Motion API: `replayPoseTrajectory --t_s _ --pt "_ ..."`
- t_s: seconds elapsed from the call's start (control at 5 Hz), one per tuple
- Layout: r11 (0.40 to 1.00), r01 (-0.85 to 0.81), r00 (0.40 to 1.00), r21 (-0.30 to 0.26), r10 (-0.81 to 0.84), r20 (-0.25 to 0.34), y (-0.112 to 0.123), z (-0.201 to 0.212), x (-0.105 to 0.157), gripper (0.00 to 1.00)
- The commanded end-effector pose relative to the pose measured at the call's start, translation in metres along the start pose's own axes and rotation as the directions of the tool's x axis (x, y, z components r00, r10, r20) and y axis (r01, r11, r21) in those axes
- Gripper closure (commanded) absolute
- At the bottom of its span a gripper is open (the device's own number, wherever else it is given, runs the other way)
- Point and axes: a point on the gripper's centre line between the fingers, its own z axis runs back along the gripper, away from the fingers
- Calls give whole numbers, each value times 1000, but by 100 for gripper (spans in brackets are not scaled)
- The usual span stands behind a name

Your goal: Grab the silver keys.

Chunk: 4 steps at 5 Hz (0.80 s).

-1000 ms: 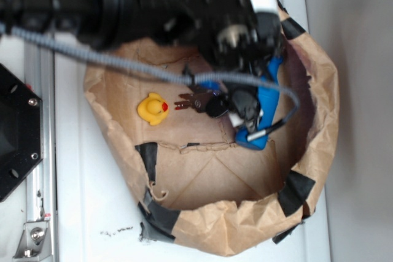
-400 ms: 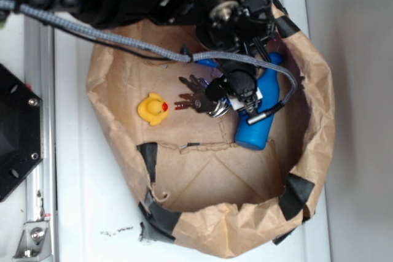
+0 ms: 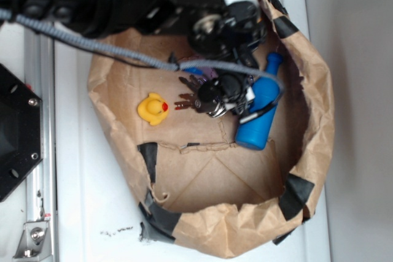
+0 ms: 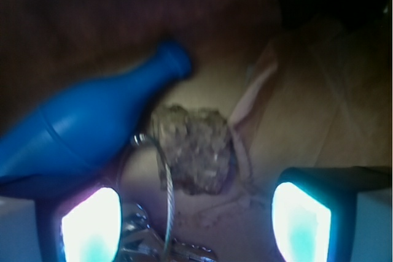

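Far left in the bag (image 3: 319, 108): a yellow duck (image 3: 153, 108). Just right of the duck, near the middle of the bag floor: the keys (image 3: 195, 97), fanned out, tips toward the duck. Right over the ring end: the gripper (image 3: 236, 93), low and close. Right again: a blue bottle (image 3: 258, 118), lying just beside the gripper.

From the wrist view: bottle on the left, then the thin wire ring (image 4: 164, 179) curling up, then a brown lump (image 4: 193, 145) just past the ring. Fingers (image 4: 89, 225) spread wide, pinching nothing, with shiny key bits low down by the left one.

Looks like the reaching step, almost done, with the grab not yet made. Next, probably: go down a bit more, get the ring or keys between the fingers, not the lump or bottle, then squeeze and lift.

Hard to see: most of the keys cut off at the bottom of the wrist view, and all blurry and dark at the top. From above, ring end hidden under the gripper and a grey cable (image 3: 123, 58)
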Motion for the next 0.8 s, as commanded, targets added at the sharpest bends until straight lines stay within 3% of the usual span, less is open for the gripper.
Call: replayPoseTrajectory --t_s 0.0,0.6 --pt "1000 7 999 0 -7 32 -10 -5 2 100" --pt "1000 -4 999 22 4 37 -11 -7 4 100"
